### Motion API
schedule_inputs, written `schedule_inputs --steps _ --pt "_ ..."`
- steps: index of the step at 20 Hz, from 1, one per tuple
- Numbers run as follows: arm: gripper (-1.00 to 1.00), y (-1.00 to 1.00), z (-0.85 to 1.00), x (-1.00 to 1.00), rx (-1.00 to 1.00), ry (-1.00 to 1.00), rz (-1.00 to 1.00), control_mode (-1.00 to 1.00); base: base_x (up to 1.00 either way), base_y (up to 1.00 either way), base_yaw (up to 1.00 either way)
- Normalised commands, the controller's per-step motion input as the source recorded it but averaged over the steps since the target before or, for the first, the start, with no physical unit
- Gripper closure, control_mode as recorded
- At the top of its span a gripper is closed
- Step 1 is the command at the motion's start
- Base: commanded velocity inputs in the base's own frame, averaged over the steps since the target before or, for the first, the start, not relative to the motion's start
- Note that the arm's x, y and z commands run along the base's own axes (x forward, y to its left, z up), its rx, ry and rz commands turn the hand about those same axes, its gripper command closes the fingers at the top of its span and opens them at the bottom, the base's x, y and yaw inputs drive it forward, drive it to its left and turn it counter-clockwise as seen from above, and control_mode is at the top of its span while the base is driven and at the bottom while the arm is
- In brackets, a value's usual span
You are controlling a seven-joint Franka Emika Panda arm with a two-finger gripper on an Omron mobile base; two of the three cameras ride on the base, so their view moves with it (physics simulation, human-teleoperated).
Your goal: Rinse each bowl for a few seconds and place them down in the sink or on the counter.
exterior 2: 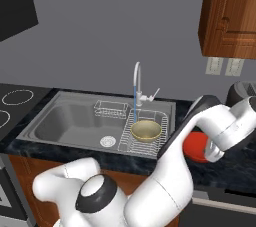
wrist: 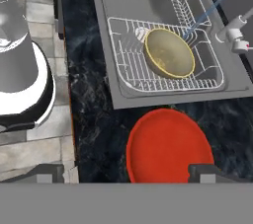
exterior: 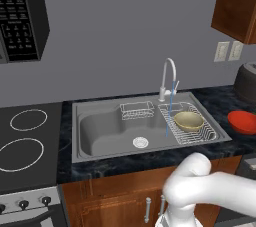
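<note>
The glossy shallow red bowl (wrist: 169,145) sits on the dark marbled stone counter (wrist: 94,119) just beside the grey metal sink (exterior: 100,121), where the tan round bowl (exterior: 188,120) rests on the wire rack (wrist: 128,65) under the running tap (exterior: 169,73). The gripper (wrist: 128,173) hovers above the red bowl with jaws spread wide and empty. To pick it up cleanly, it should probably descend so one finger goes inside the rim and one outside, though the rim's height is hard to judge here.

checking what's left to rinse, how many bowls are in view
2. The tan bowl sits on the wire rack in the sink's smaller side, by the water stream. The red bowl is on the counter right of the sink. None seem hidden.
</note>
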Motion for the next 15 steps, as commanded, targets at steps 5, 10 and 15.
schedule_inputs --steps 5,10,15 --pt "-1.0 0.45 0.57 -0.39 0.0 -0.12 0.0 -1.0 0.0 0.0 0.0" --pt "-1.0 0.66 0.45 -0.45 -0.02 -0.13 0.0 -1.0 0.0 0.0 0.0" --pt "-1.0 0.78 0.31 -0.53 -0.06 -0.15 0.0 -1.0 0.0 0.0 0.0"
